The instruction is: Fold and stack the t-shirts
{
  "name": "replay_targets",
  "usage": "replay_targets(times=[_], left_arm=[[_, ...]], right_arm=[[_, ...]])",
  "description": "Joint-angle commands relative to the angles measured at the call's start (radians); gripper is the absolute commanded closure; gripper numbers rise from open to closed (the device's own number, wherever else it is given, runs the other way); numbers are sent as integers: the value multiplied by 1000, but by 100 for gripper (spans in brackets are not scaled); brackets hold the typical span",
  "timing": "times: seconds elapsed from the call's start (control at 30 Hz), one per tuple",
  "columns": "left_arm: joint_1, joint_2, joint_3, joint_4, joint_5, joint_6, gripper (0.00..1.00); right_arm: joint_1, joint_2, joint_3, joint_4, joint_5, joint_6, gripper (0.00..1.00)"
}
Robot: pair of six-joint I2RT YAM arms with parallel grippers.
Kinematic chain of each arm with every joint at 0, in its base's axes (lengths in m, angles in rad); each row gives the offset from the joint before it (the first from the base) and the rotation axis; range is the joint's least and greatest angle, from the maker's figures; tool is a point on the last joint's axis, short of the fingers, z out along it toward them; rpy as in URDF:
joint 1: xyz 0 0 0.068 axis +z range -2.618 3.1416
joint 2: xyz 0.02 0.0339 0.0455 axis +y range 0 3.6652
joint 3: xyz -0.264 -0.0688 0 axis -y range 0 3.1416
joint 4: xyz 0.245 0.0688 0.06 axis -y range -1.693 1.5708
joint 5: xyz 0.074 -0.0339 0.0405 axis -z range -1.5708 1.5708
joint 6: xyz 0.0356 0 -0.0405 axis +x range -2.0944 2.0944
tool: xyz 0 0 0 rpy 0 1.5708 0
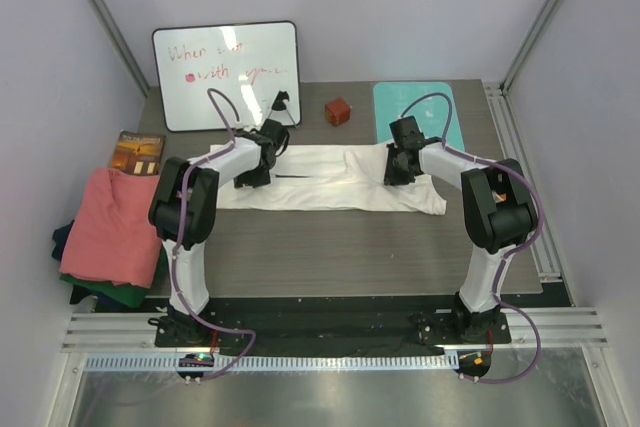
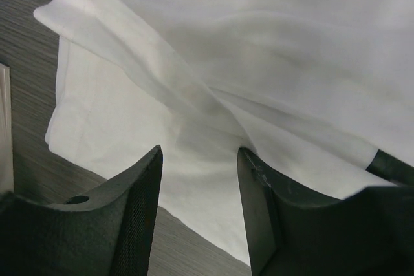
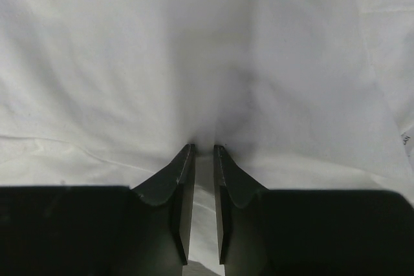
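Item: white t-shirt (image 1: 330, 182), large, plain, soft thin cloth. It lies as a long flattened band across the middle of the desk, nearer the far edge than the near one, its right end rumpled. Handling, as judged: light, limp, no stiffness of its own; it will sag and drag wherever it is not held, and loose layers may slide apart. It is best taken at an edge or fold line with both claws at once, pinching all layers. Right gripper (image 3: 204, 148): jaws drawn almost together, a puckered ridge of the cloth (image 3: 194, 63) at the tips but not yet nipped, toward the band's right end. Left gripper (image 2: 199, 153): jaws apart by a fair gap, holding nothing, poised over creased folds (image 2: 259, 63) toward the band's left end; whether the tips touch the cloth cannot be told. Further stock: salmon-pink t-shirt (image 1: 115, 222) over a dark green t-shirt (image 1: 120, 292) and a navy t-shirt (image 1: 65, 237), heaped and overhanging the left edge. Surface: desk (image 1: 330, 247), dark grey wood-grain, flat, matte. Also present: teal mat (image 1: 445, 107) at the far right corner, whiteboard (image 1: 226, 75) leaning at the far left, small red-brown block (image 1: 338, 110) by the far edge, and a brown booklet (image 1: 137, 152) beside the heap.
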Motion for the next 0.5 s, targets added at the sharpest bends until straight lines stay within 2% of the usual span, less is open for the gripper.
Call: replay_targets(times=[0.0, 0.47], left_arm=[[31, 25, 51, 29, -7, 14, 49], [97, 91, 177, -13, 8, 43, 49]], right_arm=[[5, 37, 14, 15, 20, -18, 78], [6, 75, 20, -11, 38, -21, 80]])
